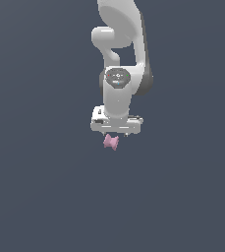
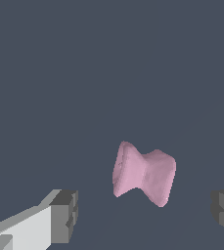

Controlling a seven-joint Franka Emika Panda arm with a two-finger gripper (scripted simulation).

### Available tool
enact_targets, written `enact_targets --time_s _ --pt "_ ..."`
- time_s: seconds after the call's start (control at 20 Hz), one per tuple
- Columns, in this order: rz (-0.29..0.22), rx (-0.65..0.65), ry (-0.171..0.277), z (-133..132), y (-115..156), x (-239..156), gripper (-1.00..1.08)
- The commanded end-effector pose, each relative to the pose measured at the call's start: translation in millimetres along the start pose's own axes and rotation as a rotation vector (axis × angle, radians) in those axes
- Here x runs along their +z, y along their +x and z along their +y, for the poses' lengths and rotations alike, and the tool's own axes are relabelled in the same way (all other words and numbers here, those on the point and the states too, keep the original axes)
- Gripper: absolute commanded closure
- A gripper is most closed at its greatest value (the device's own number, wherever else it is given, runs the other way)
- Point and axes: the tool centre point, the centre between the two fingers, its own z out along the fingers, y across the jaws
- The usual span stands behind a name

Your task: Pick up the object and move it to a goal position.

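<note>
The object is a small matte pink spool with a pinched waist, showing just below the white gripper body in the exterior view. In the wrist view the object lies between and a little beyond the two grey fingertips, which stand wide apart and touch nothing. My gripper is open; in the exterior view the gripper hangs directly over the object, and its fingertips are mostly hidden behind the hand.
A flat dark grey surface fills both views with no other objects. The white arm rises from the gripper toward the top of the exterior view.
</note>
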Motion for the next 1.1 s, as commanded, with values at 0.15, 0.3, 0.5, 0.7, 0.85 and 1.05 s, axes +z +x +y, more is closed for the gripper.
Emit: enact_targets --time_s 0.15,0.3,0.5,0.7,0.85,1.05 --pt "0.019 0.105 0.007 7.6 -7.1 21.4 -0.92" --pt "0.029 0.164 0.01 12.2 -11.4 32.5 -0.92" --pt "0.039 0.218 0.012 16.7 -15.8 42.5 -0.92" --pt "0.044 0.246 0.013 19.1 -18.2 47.3 -0.92" --pt "0.043 0.244 0.013 19.1 -18.2 47.3 -0.92" --pt "0.043 0.245 0.013 19.1 -18.2 52.8 -0.92"
